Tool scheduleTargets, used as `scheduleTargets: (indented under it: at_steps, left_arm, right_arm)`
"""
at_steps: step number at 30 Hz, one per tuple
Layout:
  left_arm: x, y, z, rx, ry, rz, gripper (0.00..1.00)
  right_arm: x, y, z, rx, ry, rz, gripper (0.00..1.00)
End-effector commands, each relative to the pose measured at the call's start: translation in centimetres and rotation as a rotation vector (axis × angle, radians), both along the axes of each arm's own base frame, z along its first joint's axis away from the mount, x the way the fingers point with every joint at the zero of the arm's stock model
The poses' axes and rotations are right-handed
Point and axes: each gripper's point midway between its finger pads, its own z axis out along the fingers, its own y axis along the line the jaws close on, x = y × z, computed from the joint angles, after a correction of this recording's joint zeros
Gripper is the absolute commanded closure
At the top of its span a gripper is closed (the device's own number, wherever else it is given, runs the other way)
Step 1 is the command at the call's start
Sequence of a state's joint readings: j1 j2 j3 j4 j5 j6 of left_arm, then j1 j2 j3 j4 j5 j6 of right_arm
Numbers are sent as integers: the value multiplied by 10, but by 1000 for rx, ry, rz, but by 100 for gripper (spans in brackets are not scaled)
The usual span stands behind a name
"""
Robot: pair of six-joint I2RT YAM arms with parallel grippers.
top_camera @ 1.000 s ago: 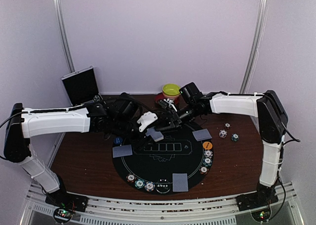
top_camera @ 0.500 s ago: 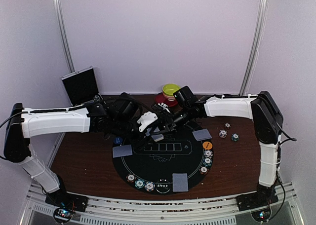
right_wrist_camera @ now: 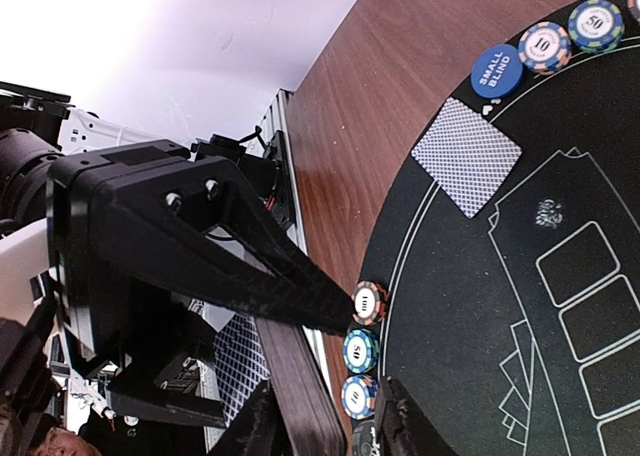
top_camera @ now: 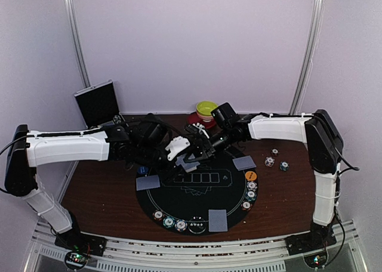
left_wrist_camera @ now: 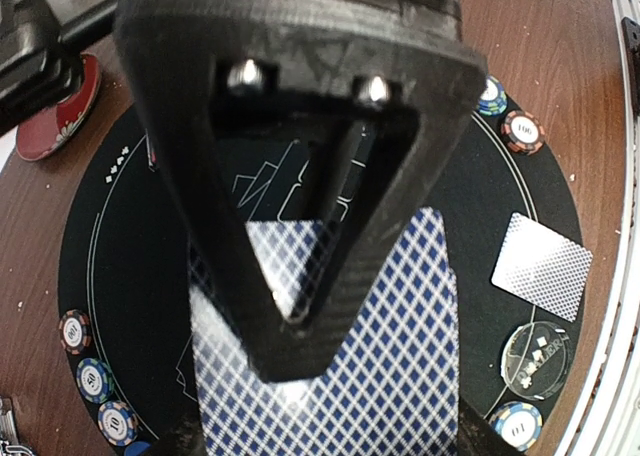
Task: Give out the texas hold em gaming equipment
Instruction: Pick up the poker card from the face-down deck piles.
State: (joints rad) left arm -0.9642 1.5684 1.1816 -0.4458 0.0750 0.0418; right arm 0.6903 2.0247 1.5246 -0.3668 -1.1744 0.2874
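Four chips [top_camera: 181, 225] line the near rim of the black mat [top_camera: 179, 203], with one face-down card [top_camera: 218, 220] just right of them. Further in, a second card [top_camera: 147, 182] lies on the mat's left edge, and a blue disc [top_camera: 142, 170] sits just beyond it at the rim. Up the right rim run three more chips [top_camera: 250, 195], then an orange disc [top_camera: 250, 175], and a third card [top_camera: 244, 162] lies at the far right edge. Over the far half of the mat the two grippers meet. The left gripper [top_camera: 186, 160] pinches a deck [left_wrist_camera: 380, 356] flat between its fingers, patterned back up, clear of the mat. The right gripper [top_camera: 200, 151] reaches in from the right with its tips right at the deck; its fingers [right_wrist_camera: 258, 424] stand partly apart, and I cannot tell whether they nip a card. Three loose chips [top_camera: 270, 161] sit on the table [top_camera: 95, 194] right of the mat. At the far edge a yellow-green bowl [top_camera: 207, 109] stands on a red saucer [top_camera: 194, 118]
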Motion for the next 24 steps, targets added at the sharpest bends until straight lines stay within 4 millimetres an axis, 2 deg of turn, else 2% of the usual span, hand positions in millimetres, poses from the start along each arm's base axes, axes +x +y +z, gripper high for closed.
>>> scheduleTargets:
  at_steps: [1, 15, 21, 24]
  left_arm:
    - [3, -10, 28, -92, -52, -5, 38]
    - [4, -9, 27, -85, -57, -2, 38]
    - [4, -10, 27, -86, -56, -3, 38]
    - [4, -10, 26, -85, -54, -2, 38]
  right_arm:
    - [11, -19, -9, -72, -46, -61, 68]
    - [10, -35, 16, -41, -80, -63, 80]
    - [0, -31, 27, 30, -22, -21, 88]
    - [-4, -29, 32, 61, -1, -2, 87]
